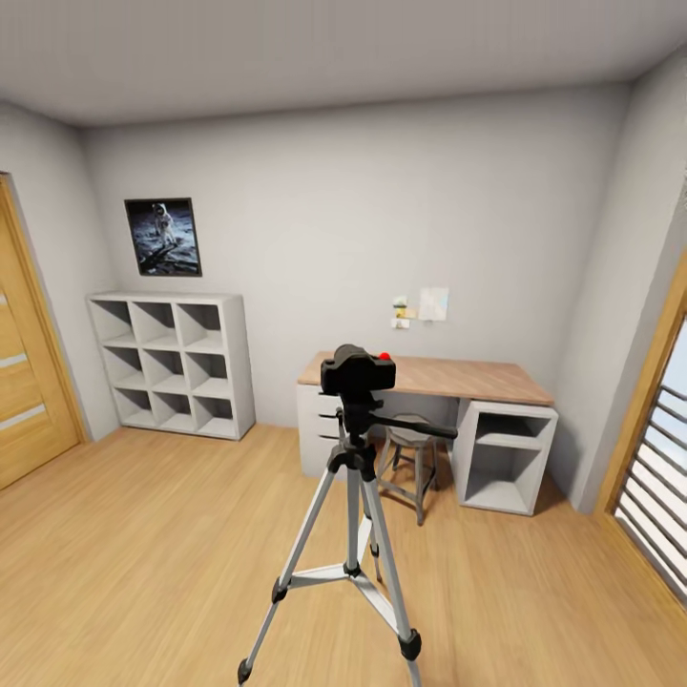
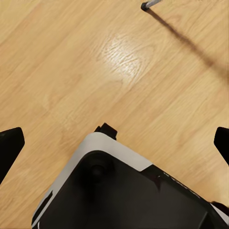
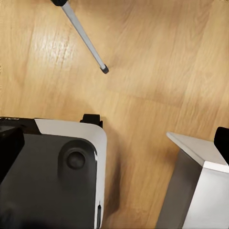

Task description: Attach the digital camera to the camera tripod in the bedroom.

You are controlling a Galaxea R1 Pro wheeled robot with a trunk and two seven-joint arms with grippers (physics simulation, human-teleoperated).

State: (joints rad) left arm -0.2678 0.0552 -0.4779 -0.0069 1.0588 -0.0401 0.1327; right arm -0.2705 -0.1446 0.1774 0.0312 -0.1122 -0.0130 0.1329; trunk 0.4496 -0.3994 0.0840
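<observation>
In the head view the small black digital camera (image 1: 358, 370), with its red button on top, sits on the head of the camera tripod (image 1: 353, 496). The tripod stands on the wood floor of the bedroom, and its black pan handle (image 1: 420, 427) points to the right. A black tripod foot (image 2: 145, 5) shows in the left wrist view. One silver tripod leg (image 3: 81, 33) shows in the right wrist view. My left gripper (image 2: 114, 143) and right gripper (image 3: 114, 143) both hang open over the floor and my own base, with nothing between the fingers.
Behind the tripod stand a wood-topped desk (image 1: 477, 377) and a metal stool (image 1: 410, 463). White cube shelves (image 1: 172, 363) line the back wall on the left, under a poster (image 1: 163, 237). A wooden door (image 1: 24, 382) is at the left and a window (image 1: 658, 487) at the right.
</observation>
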